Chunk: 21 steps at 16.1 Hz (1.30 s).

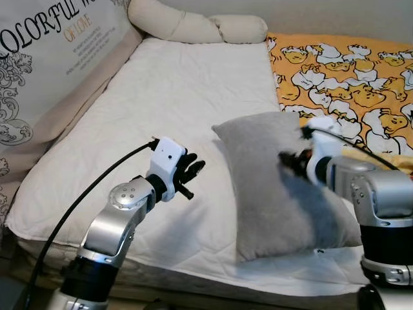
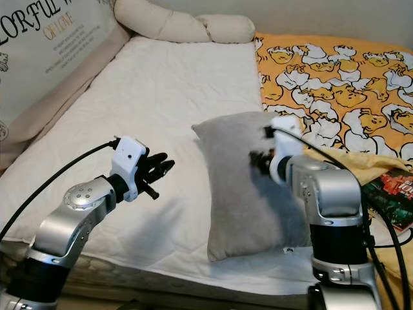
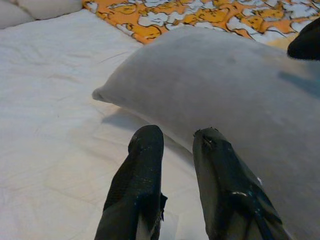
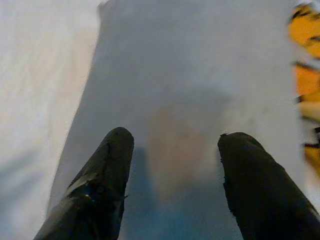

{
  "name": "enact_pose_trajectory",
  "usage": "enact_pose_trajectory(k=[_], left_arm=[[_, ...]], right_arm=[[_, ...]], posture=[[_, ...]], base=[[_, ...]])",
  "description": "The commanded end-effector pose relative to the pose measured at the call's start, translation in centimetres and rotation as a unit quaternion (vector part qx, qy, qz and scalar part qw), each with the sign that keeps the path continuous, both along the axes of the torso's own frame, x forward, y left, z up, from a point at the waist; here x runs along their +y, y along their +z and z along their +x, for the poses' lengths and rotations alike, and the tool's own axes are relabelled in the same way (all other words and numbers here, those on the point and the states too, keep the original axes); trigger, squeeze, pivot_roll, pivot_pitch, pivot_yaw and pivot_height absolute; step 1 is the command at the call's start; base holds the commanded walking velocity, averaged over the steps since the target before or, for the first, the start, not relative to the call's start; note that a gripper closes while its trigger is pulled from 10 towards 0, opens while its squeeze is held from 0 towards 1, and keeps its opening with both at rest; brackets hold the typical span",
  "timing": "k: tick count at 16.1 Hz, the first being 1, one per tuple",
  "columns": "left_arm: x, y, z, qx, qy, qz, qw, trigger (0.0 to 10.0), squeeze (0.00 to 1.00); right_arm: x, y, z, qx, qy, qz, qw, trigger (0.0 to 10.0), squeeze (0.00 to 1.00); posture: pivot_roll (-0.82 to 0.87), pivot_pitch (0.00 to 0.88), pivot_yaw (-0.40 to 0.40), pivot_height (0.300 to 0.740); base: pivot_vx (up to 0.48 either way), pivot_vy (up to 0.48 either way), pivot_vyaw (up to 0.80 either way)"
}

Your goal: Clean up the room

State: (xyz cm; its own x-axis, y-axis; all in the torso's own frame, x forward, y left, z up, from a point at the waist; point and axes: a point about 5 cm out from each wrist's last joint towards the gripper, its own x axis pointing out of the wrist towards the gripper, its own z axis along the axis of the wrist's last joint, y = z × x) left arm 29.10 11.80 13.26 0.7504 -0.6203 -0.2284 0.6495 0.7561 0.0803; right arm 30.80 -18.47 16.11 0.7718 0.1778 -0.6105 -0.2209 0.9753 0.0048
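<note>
A grey pillow (image 1: 271, 187) lies on the white mattress (image 1: 161, 97), a little right of the middle, its near end toward the bed's front edge. My left gripper (image 1: 193, 171) hovers over the sheet just left of the pillow, pointing at its side. The wrist view has its fingers (image 3: 145, 150) slightly apart and nothing between them. Over the pillow's right half sits my right gripper (image 1: 288, 161). In the right wrist view it (image 4: 175, 137) is open wide, close above the grey fabric (image 4: 190, 75), and holds nothing.
An orange duck-print blanket (image 1: 348, 71) covers the bed's right side. A cream bolster (image 1: 193, 26) lies along the head, and a large printed cushion (image 1: 45, 58) leans at the left. A red-covered book (image 2: 397, 194) lies at the far right.
</note>
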Motion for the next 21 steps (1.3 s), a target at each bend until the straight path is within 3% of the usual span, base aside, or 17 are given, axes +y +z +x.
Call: enact_pose_trajectory(k=[1,2,3,7,8,9,21], left_arm=[[-0.2,0.4,-0.4,-0.005,-0.020,0.004,1.000,10.0,0.00],[-0.2,0.5,-0.6,-0.004,-0.034,0.006,0.999,10.0,0.00],[-0.3,0.6,-1.0,-0.004,-0.052,0.008,0.999,10.0,0.00],[-0.4,1.0,-2.1,0.008,-0.103,0.011,0.995,10.0,0.00],[-0.4,1.0,-2.2,0.009,-0.106,0.012,0.994,10.0,0.00],[-0.4,1.0,-2.3,0.012,-0.111,0.014,0.994,10.0,0.00],[0.0,1.1,-2.1,0.010,-0.101,0.021,0.995,10.0,0.00]], right_arm=[[0.1,-0.7,-0.4,0.036,0.018,-0.004,0.999,10.0,1.00],[0.2,-1.5,-0.5,0.061,0.024,-0.012,0.998,10.0,1.00],[0.1,-2.7,-0.6,0.085,0.028,-0.021,0.996,10.0,0.00],[-1.1,-5.3,-0.8,0.131,-0.001,-0.046,0.990,10.0,0.00],[-1.2,-5.5,-0.8,0.135,-0.001,-0.043,0.990,9.3,0.00],[-1.1,-6.0,-0.8,0.141,0.000,-0.037,0.989,0.0,0.00],[-0.3,-6.9,-0.2,0.128,-0.002,-0.009,0.992,0.0,0.00]], posture=[[-0.04,0.000,0.004,0.740],[-0.04,0.000,0.004,0.740],[-0.03,0.000,0.002,0.740],[-0.03,0.000,0.001,0.740],[-0.03,0.000,0.002,0.740],[-0.02,0.000,0.003,0.740],[-0.01,0.000,-0.009,0.740]], base=[[0.000,0.000,0.00],[0.000,0.000,0.00],[0.000,0.000,0.00],[0.000,0.000,0.00],[0.000,0.000,0.00],[0.000,0.000,0.00],[0.000,0.000,0.00]])
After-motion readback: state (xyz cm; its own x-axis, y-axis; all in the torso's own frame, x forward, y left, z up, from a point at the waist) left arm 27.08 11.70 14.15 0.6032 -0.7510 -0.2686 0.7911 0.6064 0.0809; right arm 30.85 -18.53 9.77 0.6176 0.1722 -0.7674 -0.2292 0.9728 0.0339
